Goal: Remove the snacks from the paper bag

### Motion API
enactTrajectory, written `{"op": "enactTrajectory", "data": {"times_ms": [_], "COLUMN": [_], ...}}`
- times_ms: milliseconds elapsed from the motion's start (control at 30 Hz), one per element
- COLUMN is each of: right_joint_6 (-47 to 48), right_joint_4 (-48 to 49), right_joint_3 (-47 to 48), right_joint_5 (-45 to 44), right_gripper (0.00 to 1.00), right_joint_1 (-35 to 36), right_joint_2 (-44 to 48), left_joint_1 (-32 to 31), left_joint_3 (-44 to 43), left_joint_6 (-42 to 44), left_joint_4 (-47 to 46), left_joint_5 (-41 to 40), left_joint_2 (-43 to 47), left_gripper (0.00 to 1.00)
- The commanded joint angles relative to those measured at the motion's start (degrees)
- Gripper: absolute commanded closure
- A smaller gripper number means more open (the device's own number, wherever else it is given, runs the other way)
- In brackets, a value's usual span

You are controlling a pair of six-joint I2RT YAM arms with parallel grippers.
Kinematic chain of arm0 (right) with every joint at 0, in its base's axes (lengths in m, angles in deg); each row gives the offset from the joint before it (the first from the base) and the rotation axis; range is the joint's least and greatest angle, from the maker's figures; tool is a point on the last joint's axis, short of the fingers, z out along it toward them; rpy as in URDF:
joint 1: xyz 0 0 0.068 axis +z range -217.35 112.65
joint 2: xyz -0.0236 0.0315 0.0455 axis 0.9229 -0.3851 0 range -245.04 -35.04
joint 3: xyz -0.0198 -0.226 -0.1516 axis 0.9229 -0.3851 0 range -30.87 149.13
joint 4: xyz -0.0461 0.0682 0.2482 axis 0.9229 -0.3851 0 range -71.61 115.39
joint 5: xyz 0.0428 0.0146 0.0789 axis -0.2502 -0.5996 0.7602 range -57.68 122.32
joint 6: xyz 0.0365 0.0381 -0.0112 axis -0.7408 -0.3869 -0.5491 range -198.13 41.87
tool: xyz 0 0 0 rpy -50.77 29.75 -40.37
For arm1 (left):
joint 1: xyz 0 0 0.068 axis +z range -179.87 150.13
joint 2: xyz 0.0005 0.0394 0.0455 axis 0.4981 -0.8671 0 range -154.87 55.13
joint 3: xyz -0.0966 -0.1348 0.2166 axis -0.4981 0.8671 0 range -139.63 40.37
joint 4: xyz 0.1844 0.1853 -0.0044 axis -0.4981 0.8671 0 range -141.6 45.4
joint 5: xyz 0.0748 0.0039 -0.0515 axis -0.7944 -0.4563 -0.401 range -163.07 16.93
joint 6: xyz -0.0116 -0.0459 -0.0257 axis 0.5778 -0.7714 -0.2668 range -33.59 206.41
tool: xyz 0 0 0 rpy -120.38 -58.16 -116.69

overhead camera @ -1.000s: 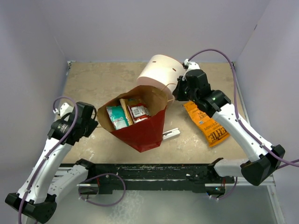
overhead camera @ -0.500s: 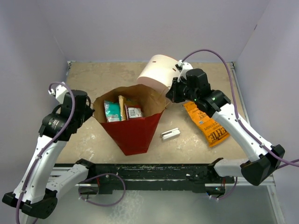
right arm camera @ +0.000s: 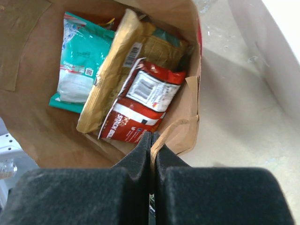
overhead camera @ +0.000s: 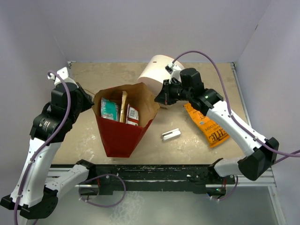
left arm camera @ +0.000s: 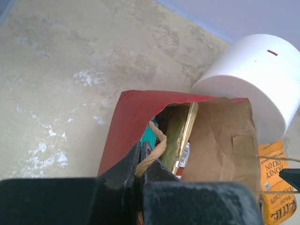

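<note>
We hold the bag [overhead camera: 121, 136] in the middle of the table [overhead camera: 98, 75] by both handles, left gripper [left arm camera: 140, 161] and right gripper [right arm camera: 152, 149] each clamped shut on paper. The snacks [right arm camera: 140, 101] lie inside, with one orange packet [overhead camera: 209, 126] out near the right edge. Pulling apart too hard could tear the rim or tip the bag.

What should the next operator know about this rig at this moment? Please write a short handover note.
left gripper: fingers shut on the paper bag at its left handle.
right gripper: fingers shut on the right handle; the bag's mouth is held open between them.
Inside the bag: teal packet, yellow packet, red packet.
Done: orange packet lies outside, right of the bag.
Left: take out those three; probably one gripper must let go first.
</note>
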Motion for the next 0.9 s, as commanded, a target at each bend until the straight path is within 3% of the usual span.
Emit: {"op": "enactTrajectory", "data": {"times_ms": [0,200,600,700,867], "right_joint_6": [-2.8,-3.2,-2.6,-1.6,1.8], "right_joint_4": [6.8,5.9,-1.4,-2.9,-7.5], "right_joint_3": [2.6,4.4,-5.1,-4.3,1.0], "right_joint_5": [4.4,4.5,-2.2,-7.4,-13.0], "right_gripper": [1.00,1.00,0.96,0.88,0.61], "right_joint_1": [0.6,2.0,2.0,2.0,2.0], "right_joint_2": [-0.8,-2.3,5.3,6.3,4.8], "left_joint_1": [0.1,0.0,0.0,0.0,0.1], "left_joint_3": [-6.9,-9.2,-4.1,-3.8,-2.6], "left_joint_6": [6.7,10.4,8.6,8.2,6.7], "left_joint_4": [-10.8,-11.2,-6.4,-4.3,-3.3], "left_joint_5": [0.9,1.7,4.9,4.8,4.4], "left_joint_2": [-1.2,-2.7,3.5,4.3,5.4], "left_gripper": [1.00,1.00,1.00,1.00,1.00]}}
